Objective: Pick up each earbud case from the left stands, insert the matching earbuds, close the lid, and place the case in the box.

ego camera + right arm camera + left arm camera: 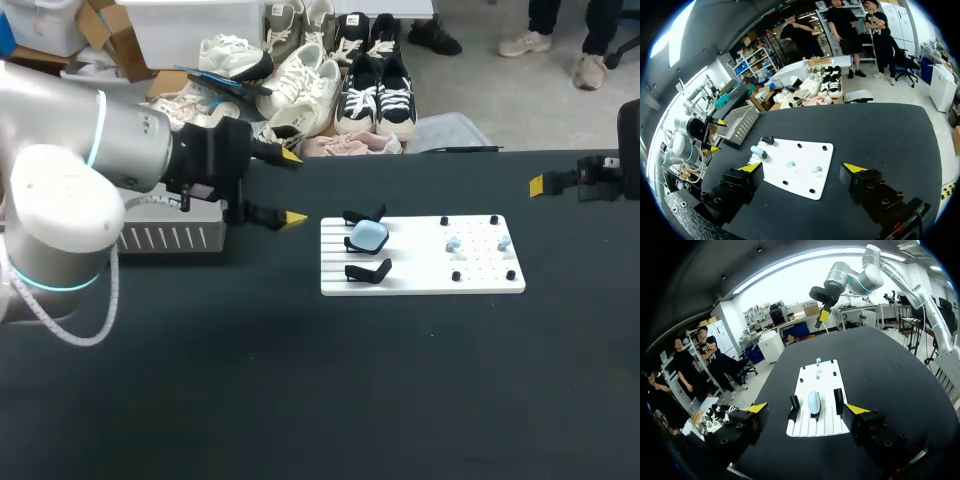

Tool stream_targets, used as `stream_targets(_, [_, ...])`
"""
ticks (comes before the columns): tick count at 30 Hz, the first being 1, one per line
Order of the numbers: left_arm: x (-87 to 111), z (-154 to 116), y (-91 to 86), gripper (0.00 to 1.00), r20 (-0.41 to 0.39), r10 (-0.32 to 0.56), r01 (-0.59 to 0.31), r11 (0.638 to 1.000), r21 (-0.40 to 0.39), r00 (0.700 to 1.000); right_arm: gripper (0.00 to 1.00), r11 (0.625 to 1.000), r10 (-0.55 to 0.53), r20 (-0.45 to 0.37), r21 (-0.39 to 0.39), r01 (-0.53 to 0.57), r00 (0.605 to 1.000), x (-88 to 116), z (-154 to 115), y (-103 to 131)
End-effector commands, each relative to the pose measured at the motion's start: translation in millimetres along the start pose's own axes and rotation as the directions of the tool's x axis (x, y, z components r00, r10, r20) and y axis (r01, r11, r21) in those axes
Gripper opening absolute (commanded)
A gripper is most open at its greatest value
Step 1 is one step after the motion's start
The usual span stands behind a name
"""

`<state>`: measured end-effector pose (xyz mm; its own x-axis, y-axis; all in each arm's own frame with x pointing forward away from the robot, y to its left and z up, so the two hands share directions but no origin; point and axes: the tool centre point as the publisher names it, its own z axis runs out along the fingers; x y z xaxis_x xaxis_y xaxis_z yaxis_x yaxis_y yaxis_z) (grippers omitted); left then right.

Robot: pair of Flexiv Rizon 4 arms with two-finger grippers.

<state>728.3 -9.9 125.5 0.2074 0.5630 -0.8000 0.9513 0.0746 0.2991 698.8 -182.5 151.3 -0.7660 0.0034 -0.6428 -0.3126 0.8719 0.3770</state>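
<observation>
A light blue earbud case [368,236] rests on the black stands [368,270] at the left end of a white board [420,280]. Two pale blue earbuds [453,243] sit among black pegs on the board's right half. My left gripper [292,188] hovers open just left of the board with nothing between its fingers. In the left wrist view the case [813,402] lies straight ahead of the left gripper [807,408]. My right gripper [802,167] is open and empty, held off beyond the board's right end, with the earbuds [790,164] and the case [758,150] ahead of it.
A pale slatted box [170,238] stands at the table's back left, partly hidden behind my left arm [90,170]. The black table [320,390] spreads wide in front of the board. Only one yellow tip of my right gripper [540,185] shows at the far right edge.
</observation>
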Motion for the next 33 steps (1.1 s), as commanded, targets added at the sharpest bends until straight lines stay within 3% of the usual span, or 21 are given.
stream_targets(1, [-1.2,23,1.6,1.0,0.019,-0.016,0.015,1.0,0.009,1.0,1.0,1.0,-0.002,0.0,-0.007,0.002,1.0,0,0,-2])
stream_targets(11, [-6.1,51,-3.1,1.0,0.064,-0.096,0.094,0.995,0.033,0.993,1.0,1.0,-0.002,0.0,-0.007,0.002,1.0,0,0,-2])
stream_targets(33, [27.3,88,-11.6,1.0,0.025,-0.166,0.162,0.98,0.118,0.986,1.0,1.0,-0.002,0.0,-0.007,0.002,1.0,0,0,-2])
